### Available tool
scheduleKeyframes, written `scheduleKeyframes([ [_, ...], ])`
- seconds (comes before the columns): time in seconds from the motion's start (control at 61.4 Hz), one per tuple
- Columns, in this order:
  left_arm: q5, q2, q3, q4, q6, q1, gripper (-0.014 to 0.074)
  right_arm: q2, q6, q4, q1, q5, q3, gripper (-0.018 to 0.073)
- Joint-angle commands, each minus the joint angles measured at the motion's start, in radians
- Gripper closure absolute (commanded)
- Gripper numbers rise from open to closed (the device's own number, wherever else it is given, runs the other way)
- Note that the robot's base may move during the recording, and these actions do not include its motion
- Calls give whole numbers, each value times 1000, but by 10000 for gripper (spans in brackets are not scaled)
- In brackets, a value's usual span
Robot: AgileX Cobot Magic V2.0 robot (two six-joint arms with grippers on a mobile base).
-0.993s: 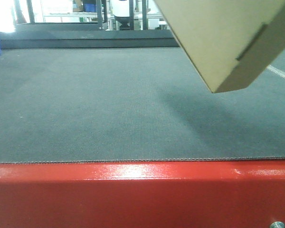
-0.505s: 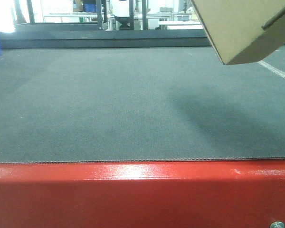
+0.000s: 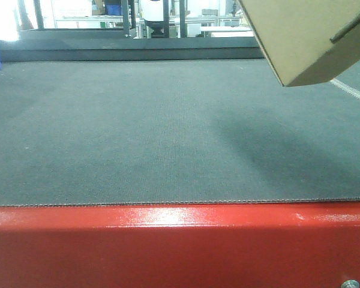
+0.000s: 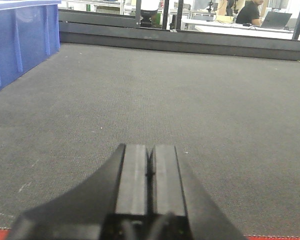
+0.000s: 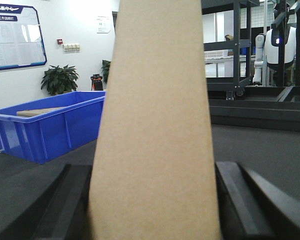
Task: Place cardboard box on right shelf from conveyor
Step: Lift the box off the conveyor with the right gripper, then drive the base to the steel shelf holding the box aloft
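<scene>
Cardboard box in transit, seen from the front and from the right wrist. The box hangs tilted, one corner lowest, above the far right part of the conveyor, clear of the belt, on which its shadow falls. The right gripper is clamped on it: a dark finger presses from each side, and the plain tan face between them fills the wrist view. The left gripper rests low over the near belt with its jaws together, holding nothing. A blue bin stands at the left. The right shelf cannot be picked out in any view.

Handling, as judged: the box is probably light and fairly stiff, yet hollow, so its panels may dent under a hard squeeze. The matt card should resist slipping. Holding it across the thin dimension, as here, suits it; a hold nearer the middle would limit swing.
</scene>
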Motion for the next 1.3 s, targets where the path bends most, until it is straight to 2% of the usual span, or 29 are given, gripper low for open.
scheduleKeyframes([
  [0.0,-91,-12,-4,-7,-5,-6,715,-6,-12,-1,-9,-100,-31,456],
  [1.286,-91,-12,-4,-7,-5,-6,715,2,-12,-1,-9,-89,-31,456],
])
